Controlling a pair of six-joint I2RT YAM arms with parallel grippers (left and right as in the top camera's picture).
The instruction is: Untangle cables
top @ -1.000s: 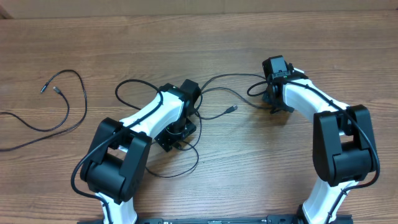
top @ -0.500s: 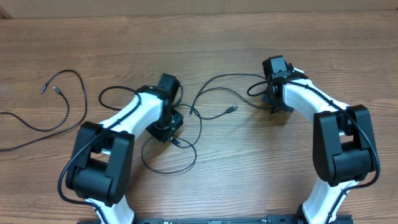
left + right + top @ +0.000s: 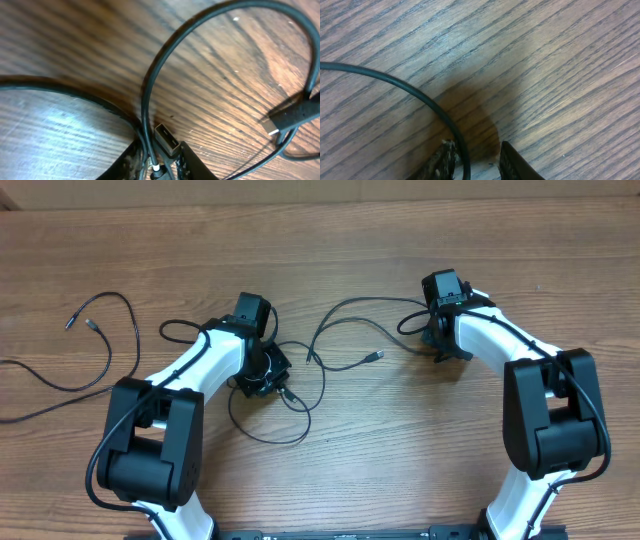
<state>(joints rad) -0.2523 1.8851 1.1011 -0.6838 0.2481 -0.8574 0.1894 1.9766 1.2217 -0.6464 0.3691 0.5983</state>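
I have both grippers down on the tangled cables (image 3: 300, 395) at mid-table.

My left gripper (image 3: 162, 169) is closing on a black cord (image 3: 145, 100) and the USB plug (image 3: 166, 141) beside it, both between its fingers just above the wooden table (image 3: 75, 45). That cord loops away from the gripper, and a second plug (image 3: 292, 117) lies off to one side. My right gripper (image 3: 472, 161) stands narrowly parted, with a thin cord (image 3: 405, 87) running in against one finger. I cannot tell whether it grips. Well apart, at the far left, a separate cable (image 3: 108, 370) lies loose, its two plug tips near each other.
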